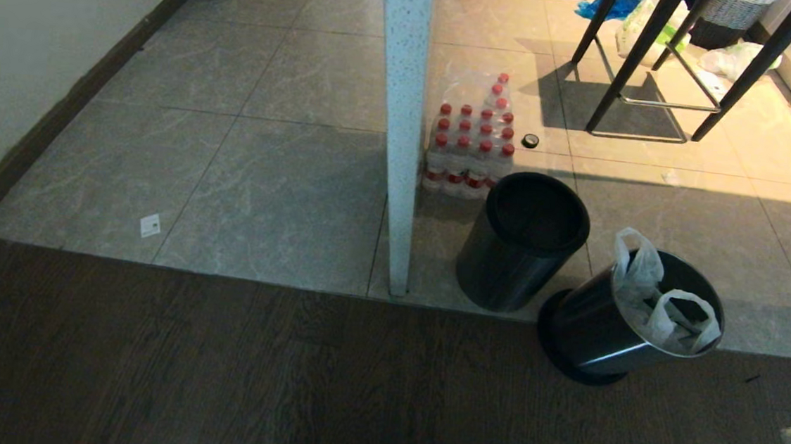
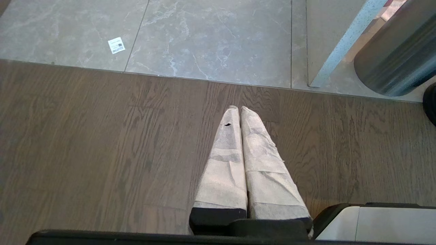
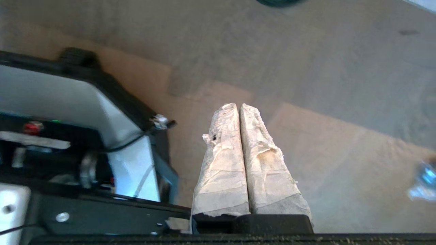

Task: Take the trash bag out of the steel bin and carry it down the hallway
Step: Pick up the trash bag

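Trash bag (image 1: 664, 307) half-hidden inside tilted steel bin (image 1: 599, 330); both claws closed, empty.

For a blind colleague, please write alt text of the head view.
A tilted steel bin holding a white trash bag stands where wood floor meets grey tiles, beside an upright, bagless black-rimmed bin. Behind are a pack of red-capped bottles, a white post and black table legs.

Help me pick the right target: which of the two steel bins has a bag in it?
The steel bin on the robot's right, leaning over, holds the trash bag with its loop handles sticking up. The upright bin beside the white post shows only a dark inside.
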Available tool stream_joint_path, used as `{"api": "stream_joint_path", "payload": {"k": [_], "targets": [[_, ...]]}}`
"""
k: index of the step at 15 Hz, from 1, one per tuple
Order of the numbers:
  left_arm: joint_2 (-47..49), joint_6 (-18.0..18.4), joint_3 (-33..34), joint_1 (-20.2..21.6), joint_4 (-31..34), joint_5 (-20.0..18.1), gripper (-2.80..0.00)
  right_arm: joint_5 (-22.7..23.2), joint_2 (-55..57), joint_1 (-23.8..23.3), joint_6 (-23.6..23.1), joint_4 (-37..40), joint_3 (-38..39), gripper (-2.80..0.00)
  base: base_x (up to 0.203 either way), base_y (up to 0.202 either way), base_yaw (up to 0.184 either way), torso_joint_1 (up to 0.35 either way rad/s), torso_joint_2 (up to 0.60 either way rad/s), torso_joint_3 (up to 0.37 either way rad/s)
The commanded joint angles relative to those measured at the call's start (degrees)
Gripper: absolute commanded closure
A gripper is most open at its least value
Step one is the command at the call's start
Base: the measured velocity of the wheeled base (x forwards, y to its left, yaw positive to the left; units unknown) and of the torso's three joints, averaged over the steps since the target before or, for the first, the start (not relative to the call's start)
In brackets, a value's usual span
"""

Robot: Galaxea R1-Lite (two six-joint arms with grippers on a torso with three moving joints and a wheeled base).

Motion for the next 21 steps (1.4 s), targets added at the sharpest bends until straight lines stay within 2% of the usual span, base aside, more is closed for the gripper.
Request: {"api": "stream_joint_path", "payload": {"k": [1,5,6,8,14,17,19,21], "targets": [[0.00,0.00,0.00,0.00,0.00,0.02,0.00,-0.57,1.68,0.04,0.01,-0.11,-0.22,0.00,0.000,0.000,0.000,0.000,0.00,0.000],[0.00,0.00,0.00,0.00,0.00,0.02,0.00,-0.79,5.81,-0.02,0.13,0.27,-5.32,0.00,0.000,0.000,0.000,0.000,0.00,0.000],[0.00,0.00,0.00,0.00,0.00,0.02,0.00,-1.10,7.51,-0.06,0.12,0.54,-7.32,-2.80,0.000,0.000,0.000,0.000,0.00,0.000],[0.00,0.00,0.00,0.00,0.00,0.02,0.00,-2.20,10.55,-0.14,0.24,-0.23,-10.71,-2.80,0.000,0.000,0.000,0.000,0.00,0.000],[0.00,0.00,0.00,0.00,0.00,0.02,0.00,-2.69,17.74,-0.14,0.91,-13.12,-8.43,-2.80,0.000,0.000,0.000,0.000,0.00,0.000],[0.00,0.00,0.00,0.00,0.00,0.02,0.00,-2.88,21.04,-0.32,5.30,-23.13,-3.76,-2.80,0.000,0.000,0.000,0.000,0.00,0.000],[0.00,0.00,0.00,0.00,0.00,0.02,0.00,-2.93,23.94,-1.50,7.67,-26.25,-2.83,-2.80,0.000,0.000,0.000,0.000,0.00,0.000],[0.00,0.00,0.00,0.00,0.00,0.02,0.00,-2.94,27.01,-2.52,11.98,-28.38,-2.96,-2.80,0.000,0.000,0.000,0.000,0.00,0.000]]}}
